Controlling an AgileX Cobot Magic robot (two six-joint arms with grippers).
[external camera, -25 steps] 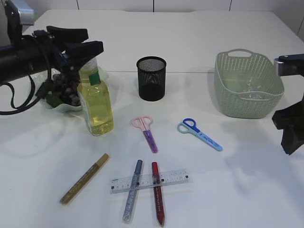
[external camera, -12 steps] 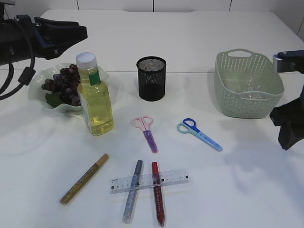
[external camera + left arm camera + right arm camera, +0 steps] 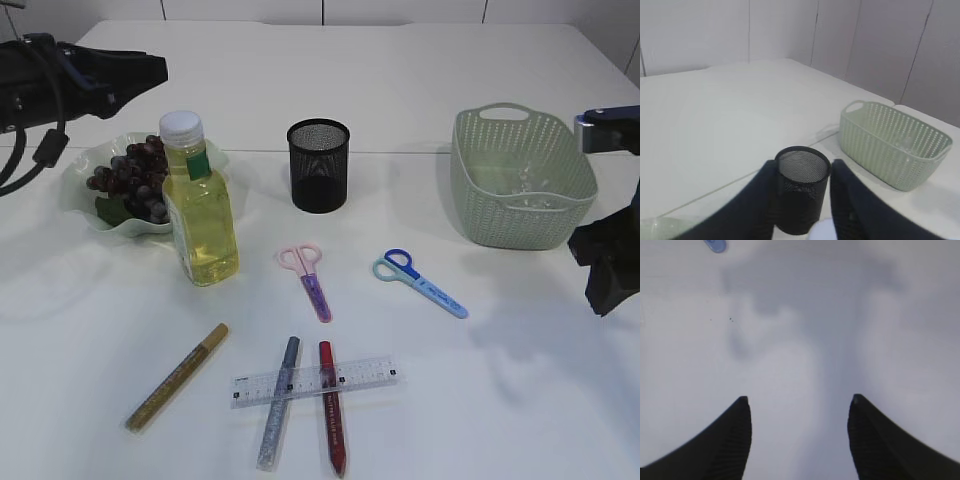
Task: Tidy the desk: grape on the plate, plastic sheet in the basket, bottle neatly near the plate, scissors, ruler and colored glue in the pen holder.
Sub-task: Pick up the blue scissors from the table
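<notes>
Three containers: plate (image 3: 80,205) at left holds grapes (image 3: 135,178), bottle (image 3: 201,210) touching it; basket (image 3: 520,180) at right holds clear plastic (image 3: 525,180); pen holder's (image 3: 319,165) contents unclear. Both arms' jaws open, empty.

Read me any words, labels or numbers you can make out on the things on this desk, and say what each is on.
No text is readable.
Clear ruler: graduation marks and numerals, too small to read.
Red glue pen: dark print along the barrel, too small.
Blue scissors: print on the blade cover, blurred.
Bottle: green neck label, nothing legible.
</notes>
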